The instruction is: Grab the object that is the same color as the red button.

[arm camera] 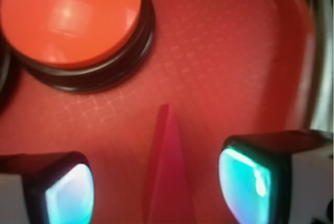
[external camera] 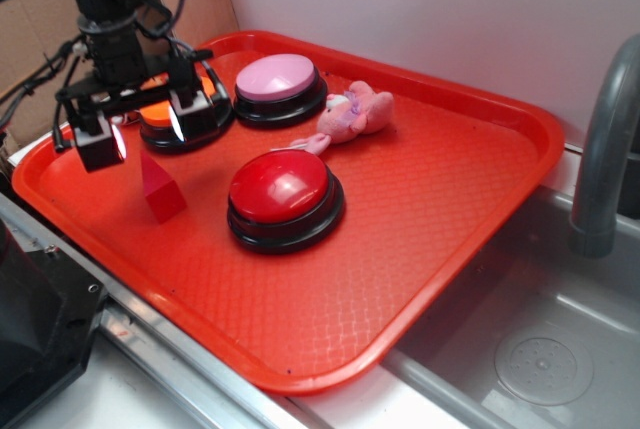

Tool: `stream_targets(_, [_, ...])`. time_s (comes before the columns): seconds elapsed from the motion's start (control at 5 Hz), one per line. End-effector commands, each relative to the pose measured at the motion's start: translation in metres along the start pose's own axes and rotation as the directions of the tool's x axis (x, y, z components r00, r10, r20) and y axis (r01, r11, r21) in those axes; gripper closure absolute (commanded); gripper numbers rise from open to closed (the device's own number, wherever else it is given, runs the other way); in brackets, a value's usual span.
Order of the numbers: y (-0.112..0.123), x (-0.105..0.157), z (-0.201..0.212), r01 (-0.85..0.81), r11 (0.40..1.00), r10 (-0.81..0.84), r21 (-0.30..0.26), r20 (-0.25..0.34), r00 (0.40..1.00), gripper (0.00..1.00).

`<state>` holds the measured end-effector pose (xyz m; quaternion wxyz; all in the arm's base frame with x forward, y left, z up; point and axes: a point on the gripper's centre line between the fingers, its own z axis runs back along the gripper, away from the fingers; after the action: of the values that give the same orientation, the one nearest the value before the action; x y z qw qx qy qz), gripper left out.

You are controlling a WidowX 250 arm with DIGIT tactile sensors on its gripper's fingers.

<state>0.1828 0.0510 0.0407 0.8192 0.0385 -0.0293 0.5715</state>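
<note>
The object, a small red block (external camera: 160,189) with a pointed wedge top, stands on the red tray (external camera: 400,249) left of the red button (external camera: 284,197), a glossy red dome on a black base. My gripper (external camera: 145,134) hangs open just above the block, one finger to each side of its peak. In the wrist view the block (arm camera: 168,172) rises between the two glowing pads (arm camera: 70,195), touching neither; the gripper (arm camera: 156,187) holds nothing.
An orange-topped button (external camera: 185,114) sits right behind the gripper and also fills the upper left as the orange button (arm camera: 70,18). A pink-topped button (external camera: 278,84) and a pink plush toy (external camera: 352,114) lie further back. A sink (external camera: 540,349) and grey faucet (external camera: 605,139) stand right of the tray.
</note>
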Motion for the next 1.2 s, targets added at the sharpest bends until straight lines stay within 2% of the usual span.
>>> stream_targets(0.0, [0.007,-0.014,-0.022,0.049,0.998,-0.049,-0.033,0.020,0.999,0.00])
stream_targets(0.2, [0.006,-0.018,-0.024,0.075,0.996,-0.074,-0.045,0.027,0.997,0.60])
stream_targets(0.4, [0.005,-0.015,-0.026,0.054,0.997,-0.051,-0.051,0.058,0.997,1.00])
stream_targets(0.6, [0.005,-0.011,-0.020,0.058,0.996,-0.054,-0.075,0.058,0.997,1.00])
stream_targets(0.8, [-0.001,-0.001,0.005,0.207,0.973,-0.200,-0.099,0.075,0.977,1.00])
stream_targets(1.0, [-0.012,0.011,0.044,0.405,0.913,-0.399,-0.045,0.102,0.911,1.00])
